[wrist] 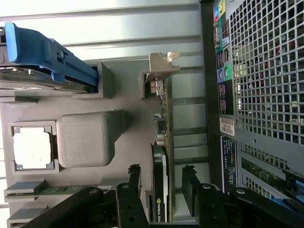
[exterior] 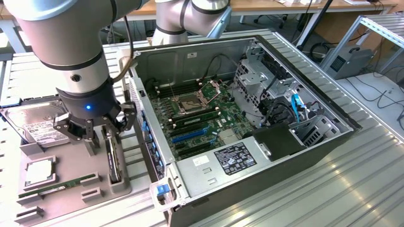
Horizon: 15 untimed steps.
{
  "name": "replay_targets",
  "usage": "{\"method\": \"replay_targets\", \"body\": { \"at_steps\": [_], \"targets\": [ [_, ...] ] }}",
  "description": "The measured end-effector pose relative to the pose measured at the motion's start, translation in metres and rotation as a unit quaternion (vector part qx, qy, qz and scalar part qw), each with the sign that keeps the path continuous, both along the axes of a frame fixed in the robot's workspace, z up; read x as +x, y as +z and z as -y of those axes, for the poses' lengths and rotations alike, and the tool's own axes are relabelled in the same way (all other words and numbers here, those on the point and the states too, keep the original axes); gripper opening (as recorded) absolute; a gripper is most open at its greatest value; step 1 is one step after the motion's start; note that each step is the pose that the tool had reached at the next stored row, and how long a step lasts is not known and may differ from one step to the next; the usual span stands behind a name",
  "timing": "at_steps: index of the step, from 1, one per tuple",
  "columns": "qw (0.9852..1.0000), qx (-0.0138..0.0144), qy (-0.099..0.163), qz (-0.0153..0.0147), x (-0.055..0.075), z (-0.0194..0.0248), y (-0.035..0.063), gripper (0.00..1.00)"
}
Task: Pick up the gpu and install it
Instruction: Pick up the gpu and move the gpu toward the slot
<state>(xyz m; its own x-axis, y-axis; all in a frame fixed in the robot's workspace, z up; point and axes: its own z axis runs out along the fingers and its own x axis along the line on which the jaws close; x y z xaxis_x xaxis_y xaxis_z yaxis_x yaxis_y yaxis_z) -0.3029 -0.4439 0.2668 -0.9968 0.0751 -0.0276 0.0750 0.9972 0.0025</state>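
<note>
gpu (wrist: 160,190) between spread fingers (wrist: 190,183), computer case (wrist: 266,71) beside, hard drive (exterior: 38,125) near

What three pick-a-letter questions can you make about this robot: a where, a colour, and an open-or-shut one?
1. Where is the gpu? A in the grey holder beside the computer case; B inside the case; C in the air.
2. The arm's light is: A red; B blue; C yellow.
3. The tool is: A shut on the gpu; B open around it; C shut, far away.
Answers: A, it stands in the holder; B, it glows blue; B, gaps show beside the card.
</note>
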Motion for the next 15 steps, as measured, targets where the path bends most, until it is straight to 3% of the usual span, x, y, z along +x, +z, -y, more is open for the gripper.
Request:
{"method": "replay_targets", "body": {
  "at_steps": [15],
  "targets": [
    [1.0, -0.0003, 0.0, 0.0, 0.002, -0.0014, -0.0161, 0.48]
  ]
}}
